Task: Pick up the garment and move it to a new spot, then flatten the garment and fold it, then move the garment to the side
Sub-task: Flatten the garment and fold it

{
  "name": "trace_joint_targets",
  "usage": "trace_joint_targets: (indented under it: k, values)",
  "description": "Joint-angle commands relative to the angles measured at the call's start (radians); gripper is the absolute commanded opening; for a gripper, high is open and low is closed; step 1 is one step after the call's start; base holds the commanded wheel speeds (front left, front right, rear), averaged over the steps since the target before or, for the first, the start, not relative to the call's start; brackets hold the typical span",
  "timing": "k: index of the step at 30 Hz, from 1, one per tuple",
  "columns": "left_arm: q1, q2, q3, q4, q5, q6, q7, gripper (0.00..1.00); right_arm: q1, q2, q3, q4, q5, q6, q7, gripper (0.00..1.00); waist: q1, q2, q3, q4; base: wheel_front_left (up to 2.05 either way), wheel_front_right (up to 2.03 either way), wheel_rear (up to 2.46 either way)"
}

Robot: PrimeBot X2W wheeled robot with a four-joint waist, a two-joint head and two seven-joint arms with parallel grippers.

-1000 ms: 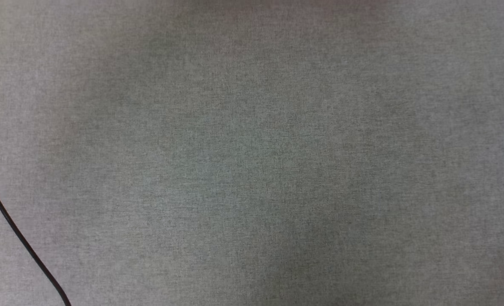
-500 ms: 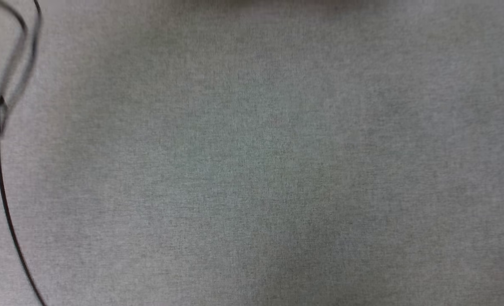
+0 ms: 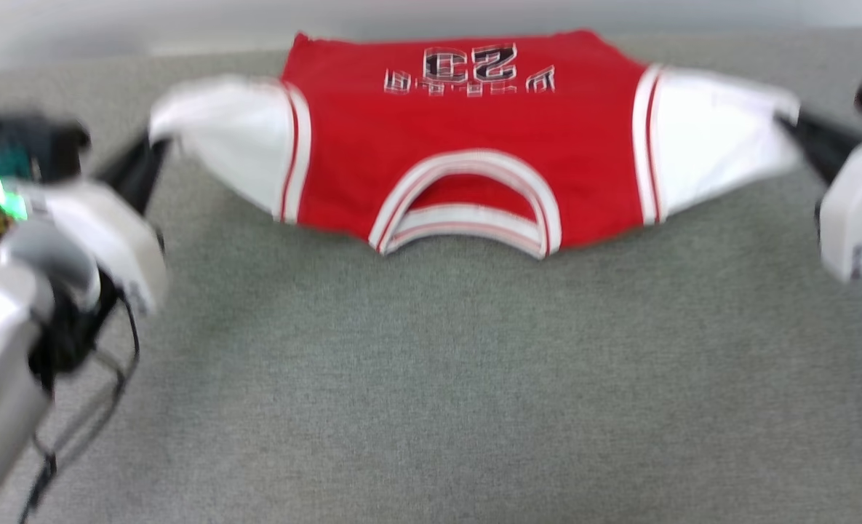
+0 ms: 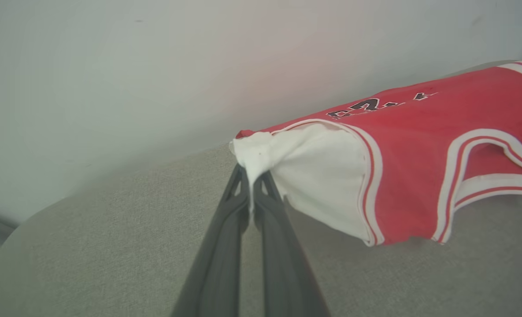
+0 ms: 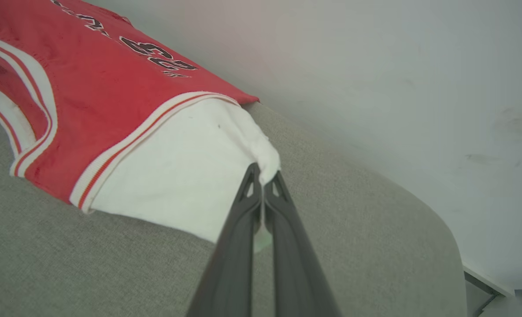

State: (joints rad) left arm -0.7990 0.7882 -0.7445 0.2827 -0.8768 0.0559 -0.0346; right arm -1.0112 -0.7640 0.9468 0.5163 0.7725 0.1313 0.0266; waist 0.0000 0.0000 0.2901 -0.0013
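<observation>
Garment: the red soft jersey-style shirt [image 3: 467,138] with white short sleeves and striped trim lay spread face up at the far side of the grey woven cloth surface [image 3: 431,378], close under the pale wall [image 4: 111,88]. Its collar pointed toward the robot, and its black "23" read upside down in the head view.
Left side: the left pincer [image 4: 249,178] had its two dark fingers pressed together on the bunched tip of one white sleeve.
Right side: the right pincer [image 5: 264,175] was likewise clamped on the tip of the other sleeve.
Key relation: the shirt's long axis, sleeve to sleeve, ran straight across the robot between the two pincers. Each arm held its own end and neither was nearer.
Contact: the sleeve tips rose clear of the cloth at the fingers. Whether the red body rested fully on the surface could not be told.
Step, as judged: stretching the shirt flat at its new spot, with the fold not yet begun.
Next move: it likely called for an even outward pull, lowering both ends together.
Risk: the soft knit could slip from a narrow pinch.
</observation>
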Motion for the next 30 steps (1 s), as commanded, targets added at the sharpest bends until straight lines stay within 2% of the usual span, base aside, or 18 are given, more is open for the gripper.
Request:
trace_joint_targets:
  k: [1,8,15,24,30]
  values:
    - [0.036,0.015,0.001,-0.020,-0.010,0.016,-0.009,0.00,0.038,-0.014,0.001,-0.010,0.012,-0.001,-0.002,0.00,0.0000,0.0000,-0.044,-0.007,0.00,0.00,0.00]
    - [0.327,0.102,-0.011,-0.165,-0.098,0.117,-0.016,0.00,0.279,-0.066,0.002,-0.080,0.068,-0.001,0.005,0.00,0.0000,0.0000,-0.142,-0.022,0.00,0.00,0.00]
    - [0.535,0.155,-0.043,-0.229,-0.153,0.179,-0.033,0.00,0.519,-0.123,-0.044,-0.140,0.116,-0.001,0.027,0.00,0.0000,0.0000,-0.208,-0.017,0.00,0.00,0.00]
    - [0.739,0.185,-0.067,-0.232,-0.242,0.221,-0.055,0.00,0.786,-0.146,-0.120,-0.181,0.110,-0.002,0.066,0.00,0.0000,0.0000,-0.247,-0.008,0.00,0.00,0.00]
    - [0.800,0.184,-0.081,-0.242,-0.255,0.234,-0.068,0.00,0.909,-0.161,-0.161,-0.229,0.118,-0.002,0.156,0.00,0.0000,0.0000,-0.244,0.004,0.00,0.00,0.00]
